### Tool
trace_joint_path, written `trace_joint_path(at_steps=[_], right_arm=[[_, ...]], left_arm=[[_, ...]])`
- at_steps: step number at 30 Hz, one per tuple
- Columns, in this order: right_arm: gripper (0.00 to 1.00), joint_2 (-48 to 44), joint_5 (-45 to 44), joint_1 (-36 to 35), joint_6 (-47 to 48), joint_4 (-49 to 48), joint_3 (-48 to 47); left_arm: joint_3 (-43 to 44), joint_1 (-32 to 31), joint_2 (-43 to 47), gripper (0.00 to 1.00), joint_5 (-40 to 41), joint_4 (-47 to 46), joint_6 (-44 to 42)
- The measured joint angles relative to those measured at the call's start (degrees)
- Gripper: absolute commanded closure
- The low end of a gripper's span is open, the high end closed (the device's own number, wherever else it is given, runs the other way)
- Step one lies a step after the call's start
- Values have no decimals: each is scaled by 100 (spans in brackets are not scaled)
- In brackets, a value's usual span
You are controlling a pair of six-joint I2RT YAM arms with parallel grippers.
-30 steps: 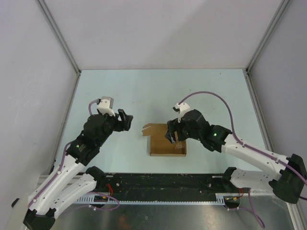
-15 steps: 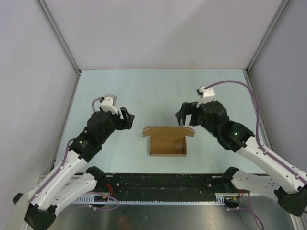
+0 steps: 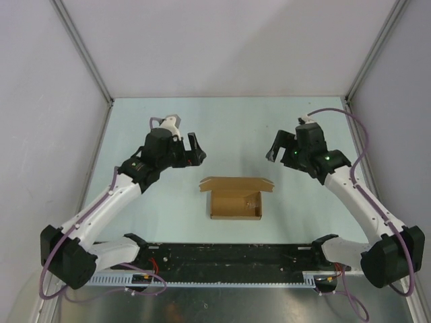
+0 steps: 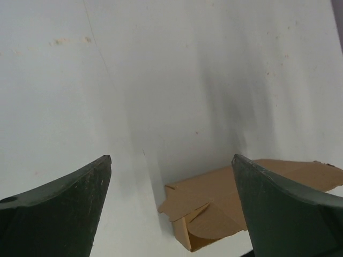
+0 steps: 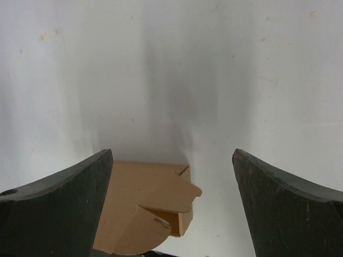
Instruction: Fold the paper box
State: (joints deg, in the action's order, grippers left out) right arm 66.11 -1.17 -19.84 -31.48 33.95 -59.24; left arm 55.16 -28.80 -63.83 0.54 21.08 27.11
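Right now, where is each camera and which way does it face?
Top external: fixed above and behind the bases, looking down at the table; both arms, left gripper and right gripper open, paper box between them.
Left wrist: on the left arm, facing down past its fingers; box at lower right.
Right wrist: on the right arm, facing down past its fingers; box at bottom.
Shared: all three show the box and table.

1. Top view's bright and even, no glare, pretty sharp.
2. Both wrist views show broad soft grey shadows streaking the table (image 4: 64,80).
3. Close-up fingers (image 5: 59,203) look dark, edges slightly soft.
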Motion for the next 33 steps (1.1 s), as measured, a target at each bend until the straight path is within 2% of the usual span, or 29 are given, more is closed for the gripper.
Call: trace_joint_path(at_steps=[6, 11, 17, 21, 26, 32, 33], right_arm=[[4, 278, -103, -647, -125, 118, -15], [11, 448, -208, -723, -308, 214, -42], [10, 616, -463, -857, -457, 442, -42], [6, 632, -461, -841, -564, 450, 20], [7, 699, -457, -782, -640, 476, 107], [17, 708, -570, -459, -540, 540, 192], [23, 704, -610, -358, -498, 562, 201]], left_arm=[[-2, 4, -216, 3, -328, 278, 573], [-129, -4, -216, 5, -610, 262, 981], [-520, -168, -245, 4, -741, 354, 1263], [-575, -280, -363, 2, -824, 358, 1357], [-577, -297, -553, 3, -874, 354, 1438], [-664, -291, -562, 8, -695, 343, 1410], [-743, -269, -503, 12, -625, 348, 1399]])
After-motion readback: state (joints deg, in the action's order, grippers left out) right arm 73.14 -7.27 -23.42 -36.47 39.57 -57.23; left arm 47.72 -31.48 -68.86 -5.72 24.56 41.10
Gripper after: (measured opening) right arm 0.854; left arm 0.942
